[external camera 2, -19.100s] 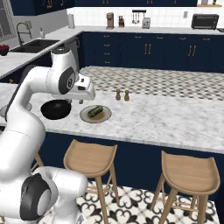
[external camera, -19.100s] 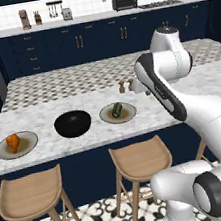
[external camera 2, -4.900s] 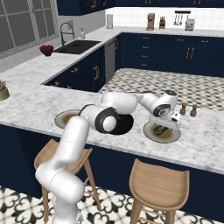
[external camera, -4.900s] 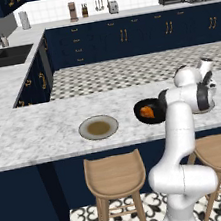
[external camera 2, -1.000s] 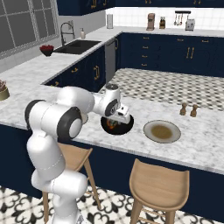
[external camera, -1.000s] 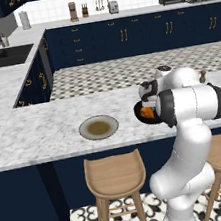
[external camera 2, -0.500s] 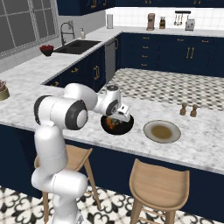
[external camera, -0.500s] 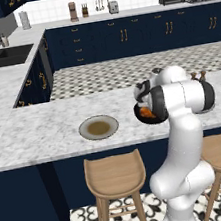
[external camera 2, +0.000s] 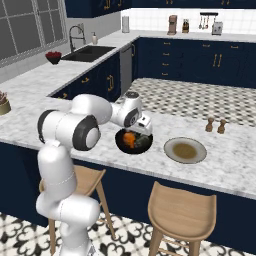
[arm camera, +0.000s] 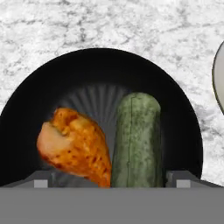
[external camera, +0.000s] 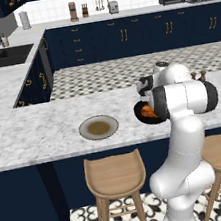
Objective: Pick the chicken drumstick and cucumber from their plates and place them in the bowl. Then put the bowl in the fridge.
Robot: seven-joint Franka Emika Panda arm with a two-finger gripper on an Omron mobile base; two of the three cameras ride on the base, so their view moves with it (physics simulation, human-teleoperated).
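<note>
Inside the bowl (arm camera: 100,78) the chicken drumstick (arm camera: 74,146) and cucumber (arm camera: 136,140) are seen lying side by side, touching. Directly above them the gripper (arm camera: 112,178) is held, jaws apart. The bowl sits on the marble counter (arm camera: 131,26), beside a plate (external camera 2: 185,150).

My desk (external camera: 36,139) is white-grey marble. On it, at the middle of the left base view, sits an empty plate (external camera: 99,127); right of it the black bowl (external camera 2: 133,142); another plate (external camera 2: 185,150) and two small shakers (external camera 2: 216,125) lie further right in the right base view.
</note>
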